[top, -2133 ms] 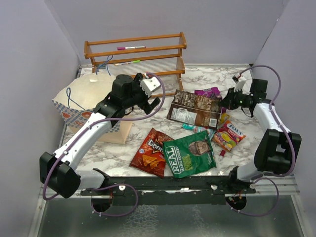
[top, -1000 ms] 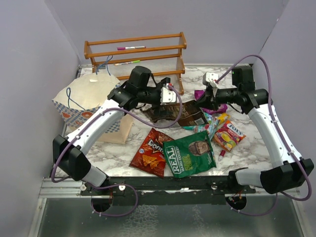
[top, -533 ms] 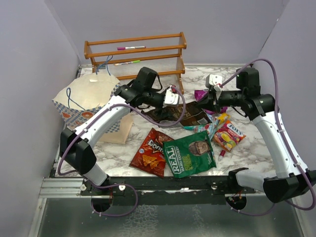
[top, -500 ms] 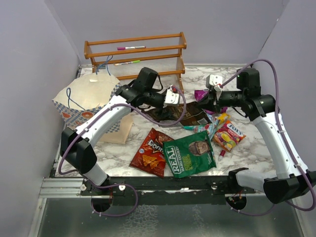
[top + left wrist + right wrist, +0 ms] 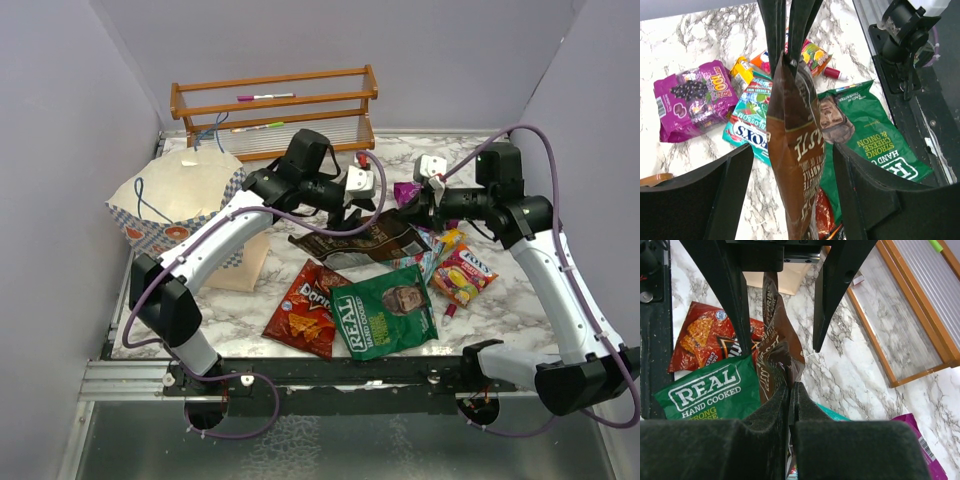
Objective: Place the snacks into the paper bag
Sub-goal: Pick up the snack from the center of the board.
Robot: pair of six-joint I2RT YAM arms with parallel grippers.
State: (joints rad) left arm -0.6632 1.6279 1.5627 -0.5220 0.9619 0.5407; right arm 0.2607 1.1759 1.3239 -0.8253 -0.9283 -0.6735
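Two chip packets lie closest to my bases on the marble table (image 5: 222,312): a red one (image 5: 305,310) and a green one (image 5: 390,312), the green edge overlapping the red. Just right of them sits a red-and-yellow candy pack (image 5: 462,272), and a teal pack (image 5: 400,260) pokes out from under the brown bag (image 5: 360,240).

That brown bag is in the middle of the table, between my two claws. My right claw (image 5: 790,387) is pinched tight on its crumpled upper edge, so the bag hangs from it with the lower end down over the other packets. My left claw (image 5: 793,150) is spread wide, one finger on each side of the hanging bag. I cannot tell whether either finger touches it.

Beyond the claws, a purple candy pack (image 5: 695,105) lies flat on the marble.

Farther back on the left stands the checkered paper bag (image 5: 140,228), mouth open and facing up, well apart from the brown bag. A wooden shelf (image 5: 275,115) stands against the far wall.
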